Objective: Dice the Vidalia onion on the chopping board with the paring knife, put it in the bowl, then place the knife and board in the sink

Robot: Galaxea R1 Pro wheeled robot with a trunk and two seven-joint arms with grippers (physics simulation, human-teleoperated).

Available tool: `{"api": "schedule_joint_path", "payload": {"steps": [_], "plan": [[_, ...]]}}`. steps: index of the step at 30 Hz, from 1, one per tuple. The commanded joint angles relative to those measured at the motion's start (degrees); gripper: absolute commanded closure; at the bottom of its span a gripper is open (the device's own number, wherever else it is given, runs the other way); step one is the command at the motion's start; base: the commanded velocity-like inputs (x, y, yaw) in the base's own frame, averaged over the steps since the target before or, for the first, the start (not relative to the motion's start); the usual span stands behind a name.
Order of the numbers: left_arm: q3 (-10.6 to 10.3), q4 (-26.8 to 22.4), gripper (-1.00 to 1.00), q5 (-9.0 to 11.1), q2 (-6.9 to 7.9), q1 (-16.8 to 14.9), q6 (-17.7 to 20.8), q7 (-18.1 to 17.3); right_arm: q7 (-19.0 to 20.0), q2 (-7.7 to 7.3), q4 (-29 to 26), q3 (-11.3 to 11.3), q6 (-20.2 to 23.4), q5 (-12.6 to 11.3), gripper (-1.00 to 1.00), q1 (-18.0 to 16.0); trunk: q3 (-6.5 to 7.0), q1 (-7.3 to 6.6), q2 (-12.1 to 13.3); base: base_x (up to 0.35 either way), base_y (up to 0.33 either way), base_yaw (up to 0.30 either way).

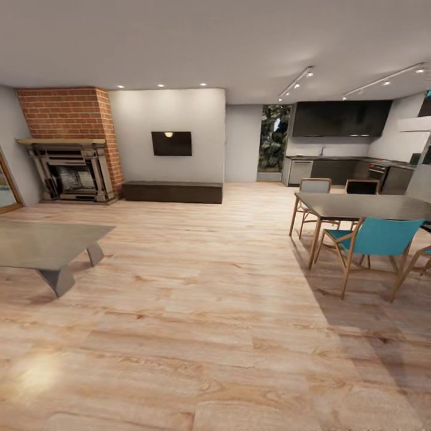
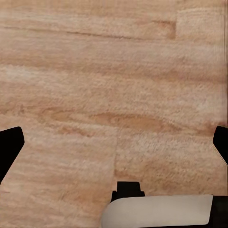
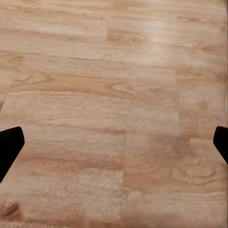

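Observation:
The kitchen lies far off at the back right, where the grey countertop (image 1: 335,158) runs over dark cabinets, with a thin faucet (image 1: 322,151) rising from it. At this distance the sink, onion, chopping board, paring knife and bowl are too small to tell. My left gripper (image 2: 114,142) hangs open over bare wooden floor, its black fingertips (image 2: 9,147) wide apart with nothing between them. My right gripper (image 3: 114,142) is also open above the floorboards, holding nothing.
A dark dining table (image 1: 365,206) with a teal chair (image 1: 374,239) and wooden chairs stands at the right, between me and the kitchen. A low grey coffee table (image 1: 42,245) sits at the left. A brick fireplace (image 1: 72,149) and a dark bench (image 1: 172,192) line the far wall. Wooden floor (image 1: 197,287) stretches ahead.

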Motion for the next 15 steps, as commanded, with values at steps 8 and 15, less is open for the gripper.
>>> {"api": "schedule_joint_path", "payload": {"steps": [8,15], "plan": [[0.04,-0.11,-1.0,0.03,0.0,0.04,-0.06,0.01,-0.05,0.01,-0.04,-0.03,-0.08,0.03,-1.0,0.0,-0.04,0.01,-0.02,0.094,0.0,-0.109],[0.04,-0.11,-1.0,0.02,0.0,0.04,-0.06,0.01,-0.05,0.01,-0.04,-0.02,-0.08,0.03,-1.0,0.0,-0.04,0.01,-0.02,0.097,0.0,-0.005]]}}
